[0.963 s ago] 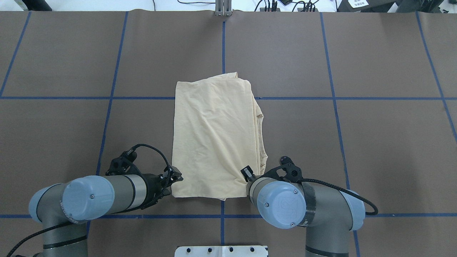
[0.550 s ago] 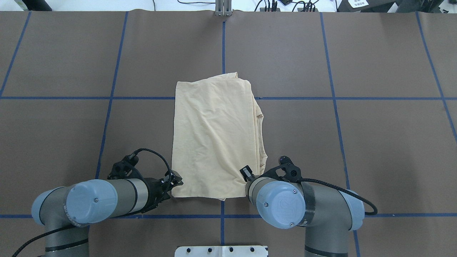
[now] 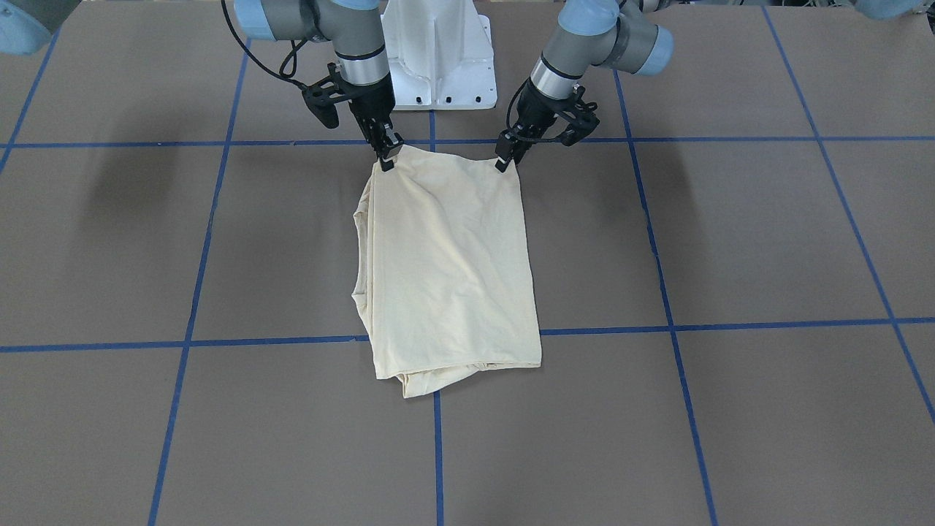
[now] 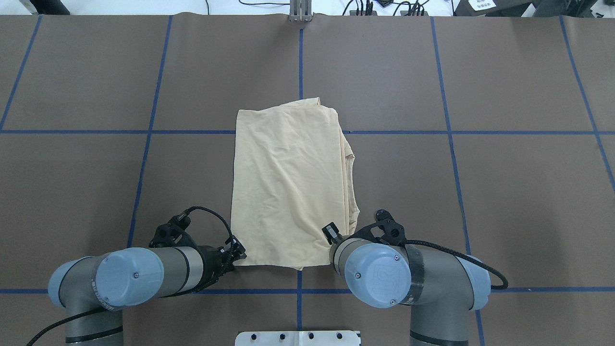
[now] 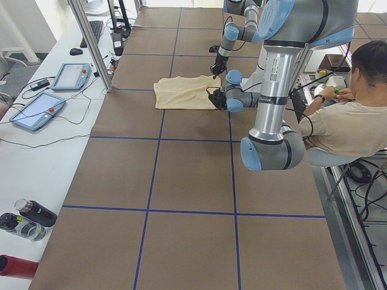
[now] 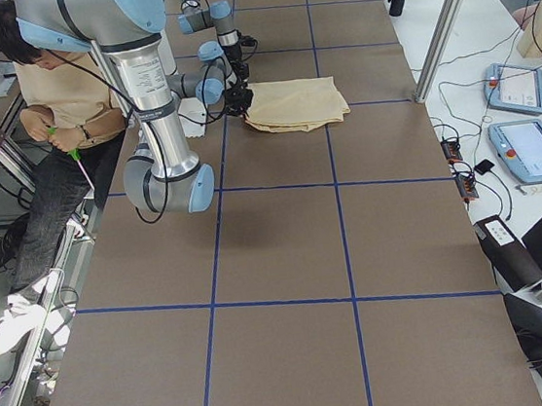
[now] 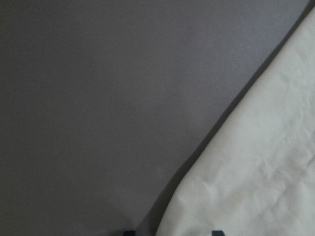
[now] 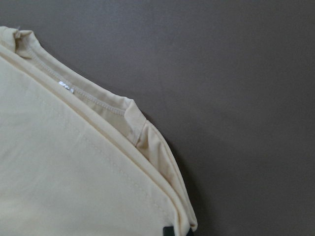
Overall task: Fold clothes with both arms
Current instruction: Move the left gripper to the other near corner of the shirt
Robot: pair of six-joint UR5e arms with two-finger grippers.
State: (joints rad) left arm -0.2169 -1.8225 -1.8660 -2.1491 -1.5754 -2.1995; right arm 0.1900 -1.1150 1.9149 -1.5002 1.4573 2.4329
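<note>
The clothes are one cream shirt (image 4: pixel 288 187), folded into a tall rectangle on the brown table; it also shows in the front view (image 3: pixel 445 270). My left gripper (image 4: pixel 236 252) sits low at the shirt's near left corner. In the left wrist view its fingertips (image 7: pixel 129 233) stand apart, open, with the cloth edge (image 7: pixel 256 167) between them. My right gripper (image 4: pixel 330 234) is at the near right corner, where the layered edge and ribbed neckline (image 8: pixel 93 98) lie. In the front view the right gripper (image 3: pixel 386 157) looks pinched shut on that corner.
The white pedestal base (image 3: pixel 438 66) stands just behind both grippers. A seated person (image 5: pixel 351 115) is behind the robot. Tablets (image 5: pixel 36 109) and bottles (image 5: pixel 24 220) lie along the far side bench. Blue tape lines cross the table.
My left gripper has moved slightly toward the robot and a little lower, still at the shirt's near left corner. The right gripper has barely moved.
</note>
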